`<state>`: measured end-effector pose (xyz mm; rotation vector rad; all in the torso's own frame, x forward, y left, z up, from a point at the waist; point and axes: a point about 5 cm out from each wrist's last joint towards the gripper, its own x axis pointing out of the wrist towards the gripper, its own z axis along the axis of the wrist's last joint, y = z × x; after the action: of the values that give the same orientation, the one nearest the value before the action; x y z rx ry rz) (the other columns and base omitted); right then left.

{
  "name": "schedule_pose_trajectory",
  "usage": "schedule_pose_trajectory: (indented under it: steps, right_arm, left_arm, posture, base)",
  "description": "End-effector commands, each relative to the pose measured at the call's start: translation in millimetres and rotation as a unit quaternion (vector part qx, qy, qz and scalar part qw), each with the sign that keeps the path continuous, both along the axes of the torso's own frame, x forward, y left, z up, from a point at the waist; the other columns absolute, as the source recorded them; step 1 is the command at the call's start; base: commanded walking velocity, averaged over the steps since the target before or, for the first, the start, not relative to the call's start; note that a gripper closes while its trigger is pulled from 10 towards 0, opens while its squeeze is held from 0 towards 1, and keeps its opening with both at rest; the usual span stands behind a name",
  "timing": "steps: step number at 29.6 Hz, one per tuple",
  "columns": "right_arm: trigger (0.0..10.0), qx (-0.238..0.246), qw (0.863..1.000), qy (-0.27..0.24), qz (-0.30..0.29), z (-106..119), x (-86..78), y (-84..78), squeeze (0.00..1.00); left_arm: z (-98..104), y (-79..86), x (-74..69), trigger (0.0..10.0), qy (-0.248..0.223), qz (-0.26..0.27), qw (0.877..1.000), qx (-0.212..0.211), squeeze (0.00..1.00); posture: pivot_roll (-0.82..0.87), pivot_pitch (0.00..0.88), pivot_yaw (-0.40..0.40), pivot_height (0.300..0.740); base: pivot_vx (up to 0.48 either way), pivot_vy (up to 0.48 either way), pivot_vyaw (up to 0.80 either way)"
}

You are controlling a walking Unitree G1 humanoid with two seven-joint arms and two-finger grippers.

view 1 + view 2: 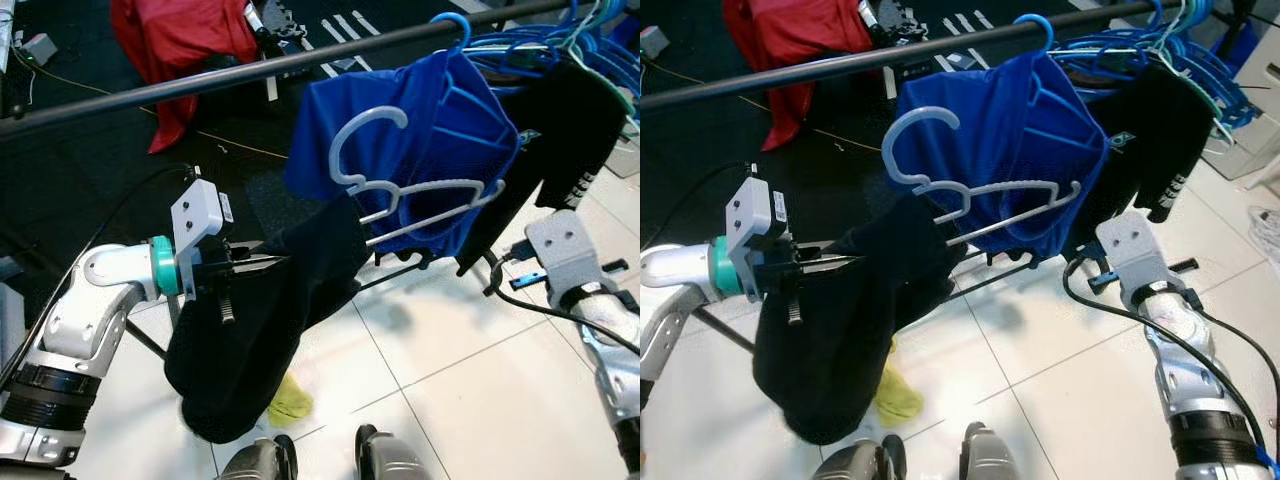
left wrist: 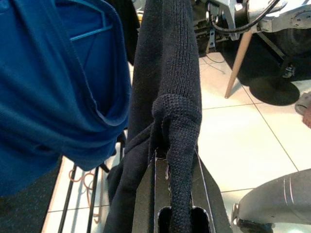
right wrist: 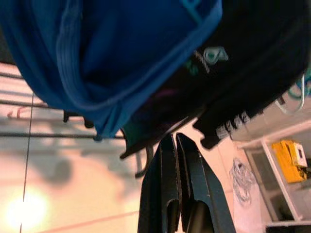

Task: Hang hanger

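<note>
We see the left claw (image 1: 262, 262) clamped on a black knit garment (image 1: 262, 330) that droops toward the tiled floor (image 1: 470, 390). The pale hanger (image 1: 400, 195) rises out of that garment, its hook just below the dark rail (image 1: 200, 82) and not on it, lying against a blue shirt (image 1: 420, 150). The right claw (image 3: 176, 160), fingers together, points beneath the hung clothes
</note>
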<state>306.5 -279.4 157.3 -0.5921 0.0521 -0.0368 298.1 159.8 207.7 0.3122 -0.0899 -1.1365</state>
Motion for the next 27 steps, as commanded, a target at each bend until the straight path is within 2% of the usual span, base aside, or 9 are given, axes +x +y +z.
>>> schedule_pose_trajectory:
  steps: [1,3,6,8,13,16,18,23,27]
  right_arm:
    - [10.0,0.035,0.998,-0.038,0.042,10.1,1.9,16.8,0.0]
    - [10.0,0.074,0.985,-0.118,0.102,40.3,2.0,36.8,0.0]
    - [10.0,0.054,0.973,-0.158,0.162,65.6,-2.4,52.2,0.0]
    - [10.0,-0.019,0.959,-0.145,0.242,83.7,-9.8,69.8,0.0]
    - [10.0,-0.037,0.955,-0.139,0.259,86.5,-11.6,74.2,0.0]
    - [10.0,-0.138,0.906,0.033,0.399,87.0,-47.6,87.4,0.0]
    - [10.0,-0.147,0.894,0.063,0.418,85.7,-54.8,89.2,0.0]
    - [10.0,-0.15,0.884,0.101,0.431,82.3,-63.6,83.7,0.0]
    - [10.0,-0.122,0.872,0.123,0.457,76.3,-71.2,91.0,0.0]
  left_arm:
    - [6.0,-4.5,-2.6,10.0,-0.006,-0.008,1.0,-0.021,0.0]
    - [11.3,-8.5,-0.8,10.0,-0.007,0.003,0.999,-0.05,0.0]
    - [11.5,-13.1,-0.9,10.0,-0.012,0.004,0.999,-0.052,0.0]
    - [5.3,-18.6,-2.0,10.0,-0.017,-0.006,0.999,-0.031,0.0]
    - [4.1,-19.9,-2.6,10.0,-0.017,-0.008,0.999,-0.027,0.0]
    - [-11.2,-35.3,8.4,10.0,-0.049,0.004,0.999,0.023,0.0]
    - [-13.5,-38.0,10.2,10.0,-0.054,0.007,0.998,0.031,0.0]
    - [-16.8,-34.8,10.6,10.0,-0.072,0.009,0.995,0.062,0.0]
    - [-22.1,-26.8,11.7,10.0,-0.082,0.018,0.992,0.094,0.0]
  posture:
    - [-0.12,0.081,0.089,0.74]
    - [-0.13,0.081,0.09,0.74]
    - [-0.13,0.083,0.087,0.74]
    - [-0.13,0.084,0.086,0.74]
    - [-0.13,0.084,0.086,0.74]
    - [-0.15,0.091,0.082,0.74]
    - [-0.15,0.091,0.082,0.74]
    - [-0.16,0.094,0.087,0.74]
    - [-0.15,0.097,0.086,0.74]
  base:
    - [0.0,0.0,0.0]
    - [0.0,0.0,0.0]
    - [0.0,0.0,0.0]
    - [0.0,0.0,0.0]
    - [0.0,0.0,0.0]
    - [0.0,0.0,0.0]
    - [0.0,0.0,0.0]
    - [0.0,0.0,0.0]
    - [0.0,0.0,0.0]
